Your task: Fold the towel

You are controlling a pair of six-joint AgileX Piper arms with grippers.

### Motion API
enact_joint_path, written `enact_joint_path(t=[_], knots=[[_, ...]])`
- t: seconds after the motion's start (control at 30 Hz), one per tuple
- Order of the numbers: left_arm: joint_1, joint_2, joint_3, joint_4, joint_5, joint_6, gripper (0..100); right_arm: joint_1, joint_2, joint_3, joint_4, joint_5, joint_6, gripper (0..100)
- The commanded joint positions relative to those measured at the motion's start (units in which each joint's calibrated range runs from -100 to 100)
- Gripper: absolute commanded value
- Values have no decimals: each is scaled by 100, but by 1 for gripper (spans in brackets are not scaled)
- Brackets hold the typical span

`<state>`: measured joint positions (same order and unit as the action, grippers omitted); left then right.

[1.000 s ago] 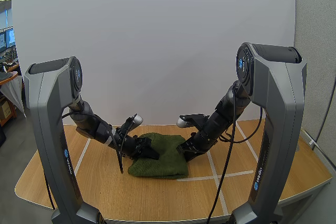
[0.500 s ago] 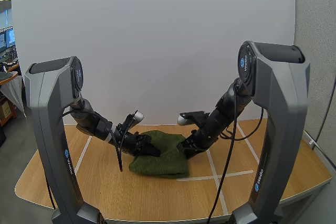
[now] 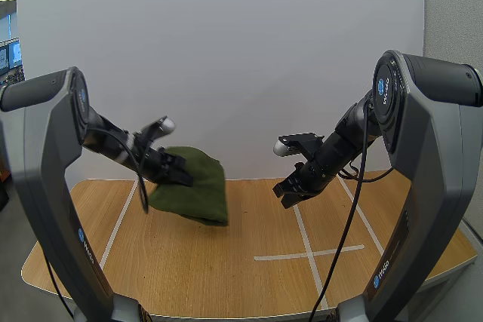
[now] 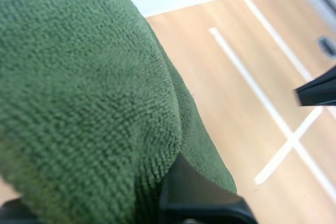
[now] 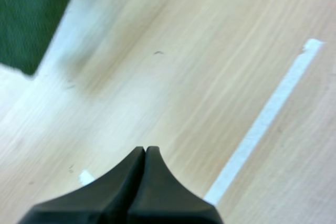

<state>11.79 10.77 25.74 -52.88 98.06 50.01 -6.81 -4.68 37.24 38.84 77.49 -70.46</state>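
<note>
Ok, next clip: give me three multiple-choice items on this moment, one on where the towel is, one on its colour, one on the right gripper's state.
1. Where is the towel relative to the table?
A. Spread flat on it.
B. Hanging from the left gripper, above it.
C. Draped over its edge.

2. What colour is the towel?
A. White.
B. Green.
C. Blue.

3. How is the right gripper?
A. Wide open.
B. Shut on the towel.
C. Shut on nothing.

Key:
1 B: the high view shows it pinched and clear of the wood.
2 B: it is green in every view.
3 C: its fingers lie together as one wedge over bare table.
</note>
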Motion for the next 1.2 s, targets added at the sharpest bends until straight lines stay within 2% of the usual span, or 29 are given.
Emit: enact_joint_path(t=[0.0,0.07,0.1,0.3,0.43,0.53,0.7,0.83,1.17], knots=[[386,-597,-543,949,194,-224,0,-21,-254,3,-168,759,4,0],[494,-646,-623,994,194,-224,0,-21,-296,3,-177,870,4,0],[635,-692,-750,1116,194,-210,0,-21,-334,3,-177,927,4,0],[1182,-692,-1112,1407,194,151,0,-21,-704,3,-190,1236,4,0],[1458,-615,-1362,1662,194,427,0,-21,-976,3,-190,1565,23,0],[1540,-355,-1638,1951,194,449,0,-21,-1205,3,-190,1809,115,0],[1756,266,-2253,1993,194,638,0,-21,-1791,3,-299,2209,390,0],[1784,682,-2712,2241,194,711,0,-21,-2357,3,-421,2251,637,0],[1793,1287,-3234,2269,194,1164,0,-21,-3532,3,-785,2251,1240,0]])
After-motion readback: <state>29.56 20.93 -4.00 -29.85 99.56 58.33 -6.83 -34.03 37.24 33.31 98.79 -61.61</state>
